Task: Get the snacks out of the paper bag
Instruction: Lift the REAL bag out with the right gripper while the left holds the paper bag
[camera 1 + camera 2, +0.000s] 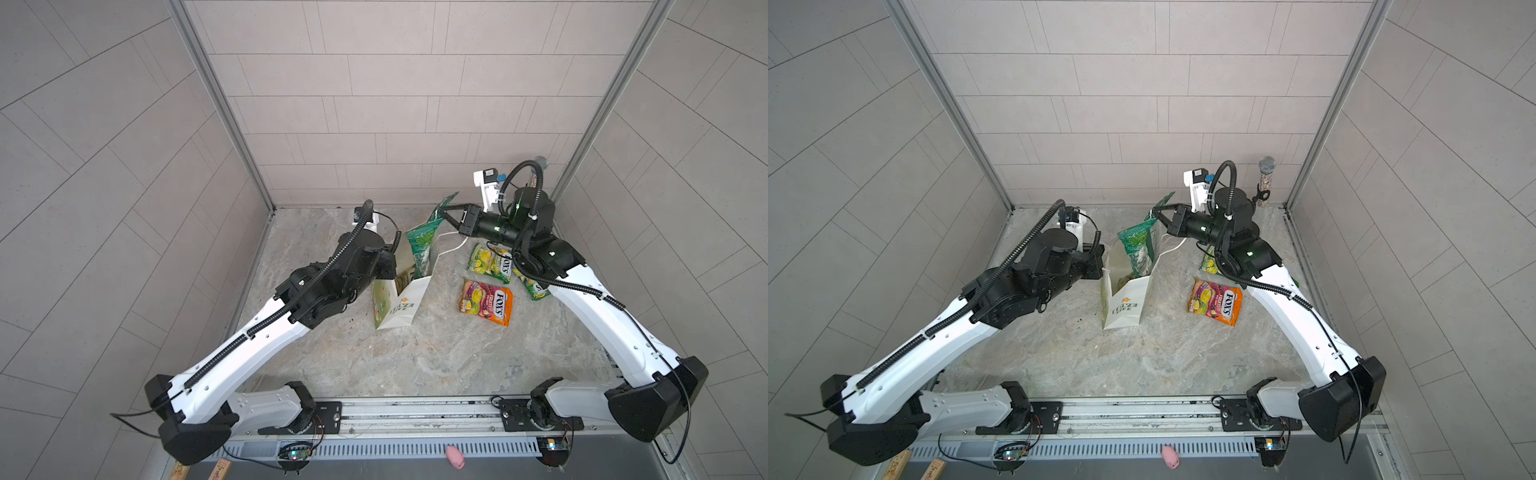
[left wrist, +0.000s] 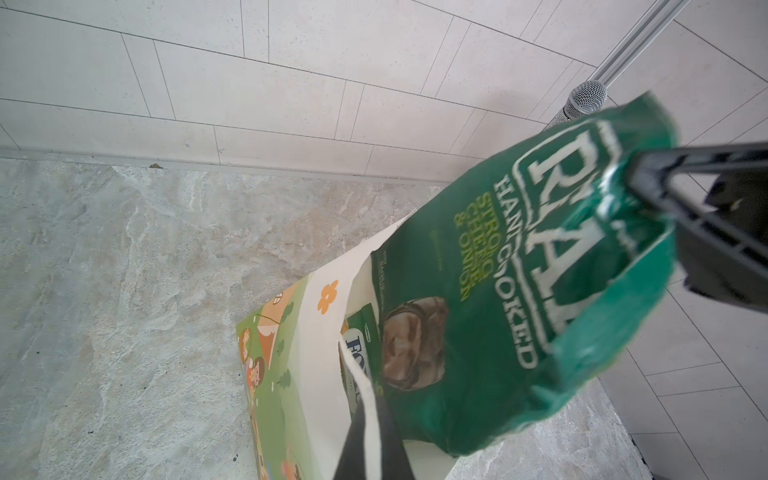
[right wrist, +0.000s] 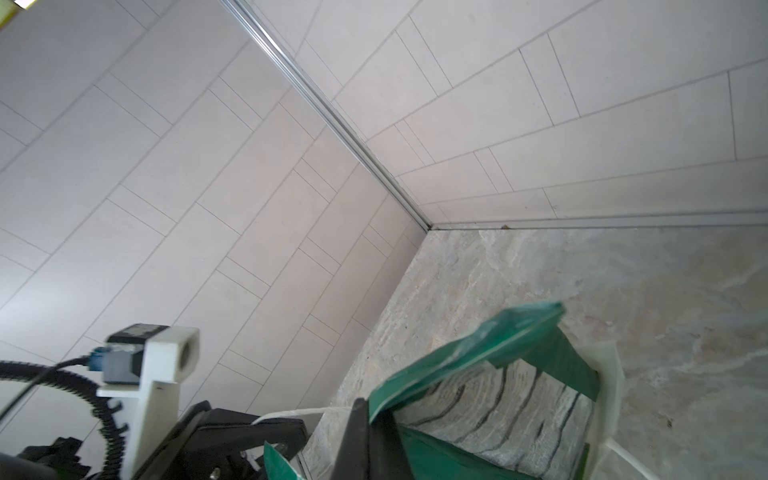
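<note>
My right gripper (image 1: 445, 212) is pinched tight on the top corner of the large dark green glossy "REAL" crisp bag (image 1: 423, 245), lifted partway out of the tall white paper bag (image 1: 401, 309) with green "LOVE LIFE" print, its lower end inside the mouth. My left gripper (image 2: 365, 451) is clamped on that paper bag's white rim, with a "FOX'S" packet (image 2: 360, 347) showing inside. On the marbled grey tabletop (image 1: 415, 365) on my right side lie a red-pink-orange candy bag (image 1: 486, 301) and a yellow-green candy bag (image 1: 490, 258), a second yellow-green one (image 1: 534, 287) half under my arm

Pale grey tiled walls (image 1: 395, 104) enclose a marbled stone floor (image 1: 395, 361) on three sides. Aluminium posts (image 1: 222, 104) run up both back corners; light is even.
</note>
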Tool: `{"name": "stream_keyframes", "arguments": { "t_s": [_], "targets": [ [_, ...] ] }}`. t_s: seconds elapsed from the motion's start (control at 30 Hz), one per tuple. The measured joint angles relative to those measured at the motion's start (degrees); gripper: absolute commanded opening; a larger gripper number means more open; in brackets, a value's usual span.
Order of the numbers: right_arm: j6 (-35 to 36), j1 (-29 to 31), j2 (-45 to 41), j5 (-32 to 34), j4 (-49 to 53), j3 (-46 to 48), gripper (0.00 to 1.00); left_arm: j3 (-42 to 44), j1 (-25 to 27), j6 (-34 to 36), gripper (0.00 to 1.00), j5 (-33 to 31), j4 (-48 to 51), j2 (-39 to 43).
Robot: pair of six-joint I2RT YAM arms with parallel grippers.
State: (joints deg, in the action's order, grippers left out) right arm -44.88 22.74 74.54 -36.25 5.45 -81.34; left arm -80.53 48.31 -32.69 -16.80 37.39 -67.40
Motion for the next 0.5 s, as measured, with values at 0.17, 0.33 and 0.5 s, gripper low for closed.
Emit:
{"name": "stream_keyframes", "arguments": {
  "t_s": [0.17,0.33,0.5],
  "targets": [
    [-5.05,-0.09,2.08,-3.45,-7.96,-6.19,0.0,0.11,-0.35,0.61,0.0,0.02,0.68,0.42],
    [-6.25,-0.42,3.78,-3.1,-8.61,-12.37,0.0,0.2,-1.03,1.2,0.0,-0.28,1.42,0.76],
    [-3.72,-3.04,3.67,1.03,-4.0,-17.33,0.0,0.55,-1.97,1.53,0.0,-1.09,2.84,2.29]
  ]
}}
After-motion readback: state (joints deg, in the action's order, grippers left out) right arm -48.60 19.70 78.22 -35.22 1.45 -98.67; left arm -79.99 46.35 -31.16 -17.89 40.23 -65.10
